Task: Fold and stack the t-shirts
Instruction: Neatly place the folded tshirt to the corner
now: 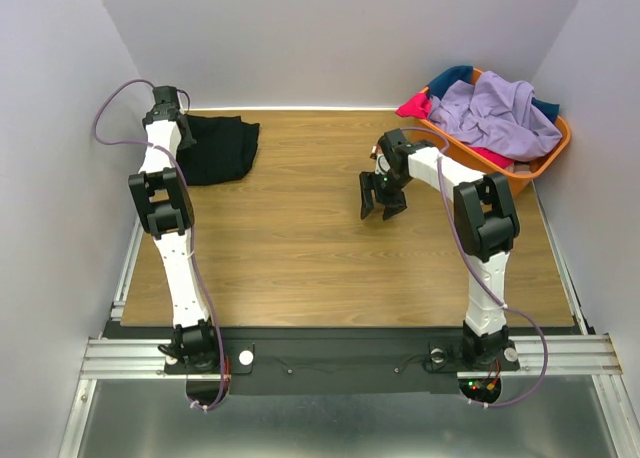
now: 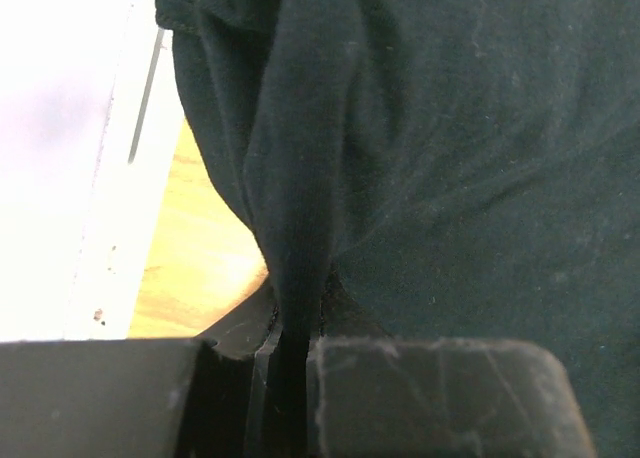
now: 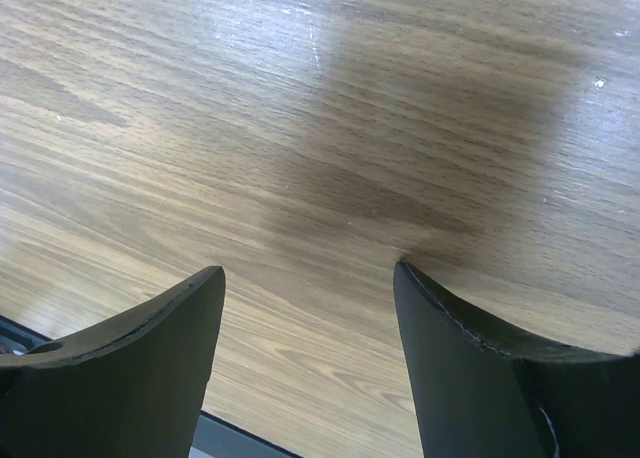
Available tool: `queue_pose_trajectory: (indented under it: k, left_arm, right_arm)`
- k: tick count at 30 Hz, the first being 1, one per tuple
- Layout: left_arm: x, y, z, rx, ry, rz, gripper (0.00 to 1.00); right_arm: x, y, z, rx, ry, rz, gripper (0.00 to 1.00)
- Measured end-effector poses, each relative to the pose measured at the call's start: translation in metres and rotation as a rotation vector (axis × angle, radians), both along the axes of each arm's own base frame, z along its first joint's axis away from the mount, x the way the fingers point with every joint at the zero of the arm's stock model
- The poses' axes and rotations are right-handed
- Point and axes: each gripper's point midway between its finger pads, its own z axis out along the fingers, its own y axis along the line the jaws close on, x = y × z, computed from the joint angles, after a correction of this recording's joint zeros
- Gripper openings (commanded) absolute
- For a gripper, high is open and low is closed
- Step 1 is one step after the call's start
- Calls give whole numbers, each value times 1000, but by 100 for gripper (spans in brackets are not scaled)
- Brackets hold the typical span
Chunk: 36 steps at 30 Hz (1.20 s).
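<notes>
A black t-shirt [image 1: 222,148] lies folded at the far left of the wooden table. My left gripper [image 1: 186,126] sits at its left edge by the back wall. In the left wrist view that gripper [image 2: 295,323] is shut on a raised fold of the black t-shirt [image 2: 450,178], which fills most of the view. A lavender t-shirt [image 1: 495,113], a pink-red one [image 1: 415,106] and a teal one [image 1: 450,78] are piled in the basket. My right gripper [image 1: 383,206] hovers open over bare wood right of centre, nothing between its fingers [image 3: 160,358].
The orange plastic basket [image 1: 530,173] stands at the far right corner, just beyond the right arm's wrist. Grey walls close in the table on the left, back and right. Bare table wood [image 2: 195,248] shows beside the black cloth.
</notes>
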Motion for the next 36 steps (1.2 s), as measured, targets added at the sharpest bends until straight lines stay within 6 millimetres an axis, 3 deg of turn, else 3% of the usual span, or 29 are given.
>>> queue_pose_trajectory:
  k: [17,19,20,22,26,31,36]
  left_arm:
    - [15,-4,9,-81,-97,95,1]
    - [15,-3,9,-87,-99,105,24]
    - [15,-3,9,-89,-100,110,67]
    - [17,-3,9,-93,-108,121,99]
    - [22,-2,13,-102,-152,143,99]
    - [2,-6,20,-90,-146,153,99]
    - [-16,-12,59,-7,-182,147,98]
  right_arm:
    - [4,0,2,-10,2,-4,75]
    - [4,0,2,-11,3,-4,75]
    - [4,0,2,-11,3,-4,75]
    - [4,0,2,-12,4,-4,77]
    - [5,0,4,-13,1,-6,80]
    - [15,2,13,-11,-30,-14,87]
    - [23,5,22,-2,-58,-20,88]
